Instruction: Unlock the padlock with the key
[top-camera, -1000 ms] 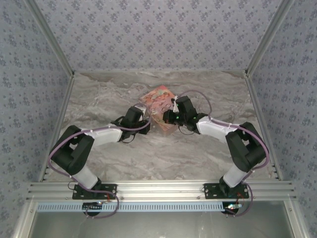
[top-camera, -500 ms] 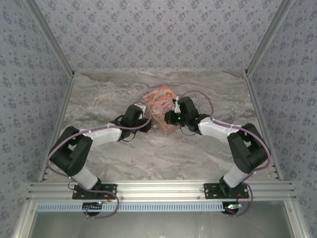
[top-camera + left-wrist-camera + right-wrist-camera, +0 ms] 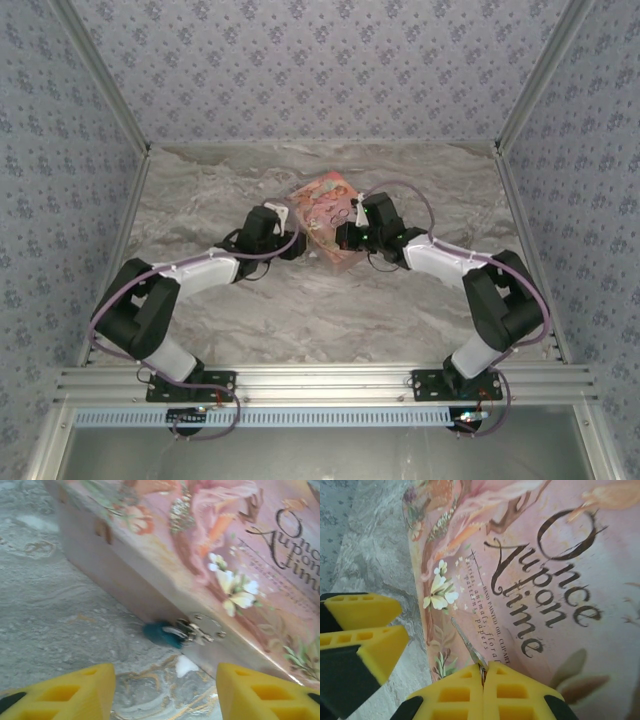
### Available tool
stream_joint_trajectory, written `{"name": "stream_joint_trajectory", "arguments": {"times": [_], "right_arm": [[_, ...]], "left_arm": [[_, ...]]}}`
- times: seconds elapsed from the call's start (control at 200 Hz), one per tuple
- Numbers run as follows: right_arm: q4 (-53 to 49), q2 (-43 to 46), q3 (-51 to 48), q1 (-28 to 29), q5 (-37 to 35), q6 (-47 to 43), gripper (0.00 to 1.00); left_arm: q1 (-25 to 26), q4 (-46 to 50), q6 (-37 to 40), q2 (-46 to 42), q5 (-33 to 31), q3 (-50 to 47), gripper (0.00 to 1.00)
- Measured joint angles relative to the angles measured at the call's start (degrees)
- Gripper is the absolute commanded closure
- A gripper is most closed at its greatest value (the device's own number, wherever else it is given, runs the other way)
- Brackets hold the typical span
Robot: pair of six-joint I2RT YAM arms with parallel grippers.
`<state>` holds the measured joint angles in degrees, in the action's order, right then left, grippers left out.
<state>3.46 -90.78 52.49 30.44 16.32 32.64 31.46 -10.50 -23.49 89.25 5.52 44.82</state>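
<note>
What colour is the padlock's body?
Blue-teal; the padlock shows best in the left wrist view.

White arms (image 3: 200, 272), black joints (image 3: 505, 300), lilac cables (image 3: 400, 184); left pincer (image 3: 164, 692) and right pincer (image 3: 482, 677) wear yellow pads (image 3: 60, 690).

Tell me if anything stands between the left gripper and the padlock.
Nothing visible does. In the left wrist view the padlock sits at the clasp of the pink box, and only bare marble table lies between it and the open left gripper.
</note>
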Motion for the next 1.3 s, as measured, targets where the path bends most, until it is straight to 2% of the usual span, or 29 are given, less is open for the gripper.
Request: {"name": "stream_joint_trajectory", "arguments": {"times": [0.06, 0.295, 0.47, 0.77, 1.069, 1.299], "right_arm": [[-1.0, 1.7, 0.0, -0.7, 0.0, -0.4, 1.00], [-2.9, 7.9, -0.6, -2.4, -0.1, -1.2, 1.00], [-5.4, 9.6, -2.2, -2.7, -0.7, -1.7, 1.00], [-8.1, 11.5, -3.0, -3.2, -1.5, -1.9, 1.00], [-8.9, 12.3, -3.2, -3.6, -1.6, -2.1, 1.00], [-9.2, 12.6, -3.2, -3.7, -1.6, -2.1, 1.00]], "left_arm": [[-1.6, -0.2, -0.3, 0.0, 0.9, 0.0, 0.22], [-7.7, -0.4, -1.0, 0.8, 5.3, 3.0, 0.01], [-10.8, -0.4, -0.3, 6.9, 8.9, 12.0, 0.00], [-11.2, 3.5, 2.2, 17.6, 9.9, 21.2, 0.02], [-11.5, 4.6, 4.1, 18.6, 9.5, 21.5, 0.08], [-11.5, 2.3, 3.9, 13.2, 8.4, 14.1, 0.09]]}}
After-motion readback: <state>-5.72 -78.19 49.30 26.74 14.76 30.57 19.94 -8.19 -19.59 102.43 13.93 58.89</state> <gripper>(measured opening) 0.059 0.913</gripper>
